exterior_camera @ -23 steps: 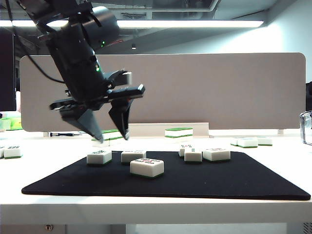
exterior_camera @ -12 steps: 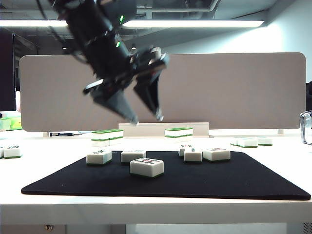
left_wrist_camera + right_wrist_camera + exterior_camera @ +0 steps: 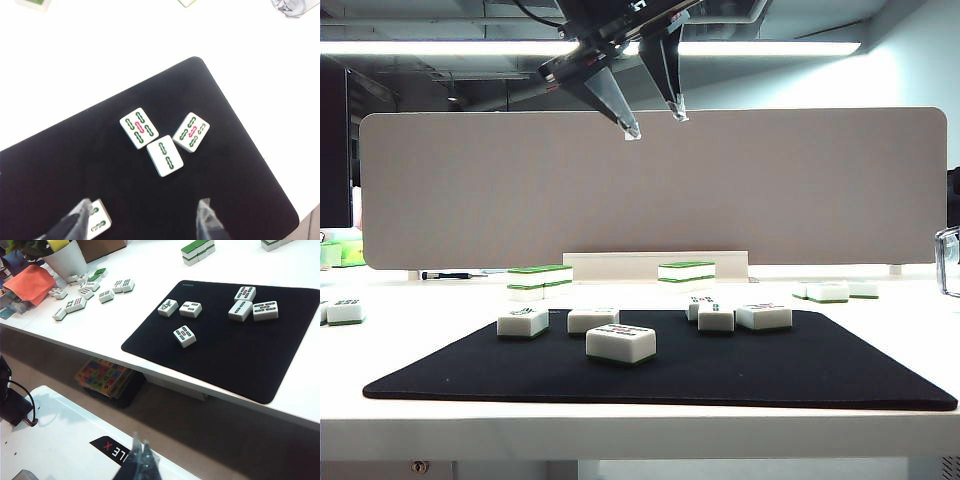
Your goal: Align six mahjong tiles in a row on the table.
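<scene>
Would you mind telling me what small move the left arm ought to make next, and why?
Probably lower the open, empty left pincer from high above the mat toward the cluster of three tiles. The six tiles lie scattered: one in front, two behind it, three clustered further right, no row yet. The right pincer is shut, parked off the table.

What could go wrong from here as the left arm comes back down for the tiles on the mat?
Three of the white mahjong tiles sit nearly touching, so the open left gripper, high above the black rectangular mat, may nudge neighbours when picking one. The single front tile lies askew and needs turning. The right gripper sits shut off the table.
</scene>
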Robot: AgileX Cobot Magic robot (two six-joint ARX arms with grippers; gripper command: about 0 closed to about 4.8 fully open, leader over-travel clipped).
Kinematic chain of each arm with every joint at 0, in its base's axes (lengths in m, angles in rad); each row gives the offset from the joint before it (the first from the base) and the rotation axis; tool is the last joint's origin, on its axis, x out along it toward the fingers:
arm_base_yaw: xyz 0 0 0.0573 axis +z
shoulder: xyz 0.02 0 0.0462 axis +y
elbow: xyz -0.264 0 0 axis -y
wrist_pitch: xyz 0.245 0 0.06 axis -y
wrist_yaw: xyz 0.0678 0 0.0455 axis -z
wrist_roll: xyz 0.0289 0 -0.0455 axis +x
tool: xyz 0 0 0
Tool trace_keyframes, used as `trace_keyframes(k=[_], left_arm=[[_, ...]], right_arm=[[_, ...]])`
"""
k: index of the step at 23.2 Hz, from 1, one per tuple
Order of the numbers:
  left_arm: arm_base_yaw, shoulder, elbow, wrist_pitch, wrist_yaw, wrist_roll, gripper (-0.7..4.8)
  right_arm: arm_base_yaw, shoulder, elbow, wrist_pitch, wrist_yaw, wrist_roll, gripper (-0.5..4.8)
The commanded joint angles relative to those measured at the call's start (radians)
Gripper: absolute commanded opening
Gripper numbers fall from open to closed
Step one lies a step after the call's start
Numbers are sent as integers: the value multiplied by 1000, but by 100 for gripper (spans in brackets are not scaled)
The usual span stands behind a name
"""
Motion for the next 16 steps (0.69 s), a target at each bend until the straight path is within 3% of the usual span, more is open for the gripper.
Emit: trace_keyframes(k=[1,11,16], left_arm=[[-1,45,78,-37,1,14,274],[-21,251,200,-109,4,2,274],[-48,373,200,-110,5,-89,274]], right_arm=[[1,-12,3,10,2,-3,-1],[1,-12,3,9,2,-3,-1],[1,-12,3,9,2,-3,-1]])
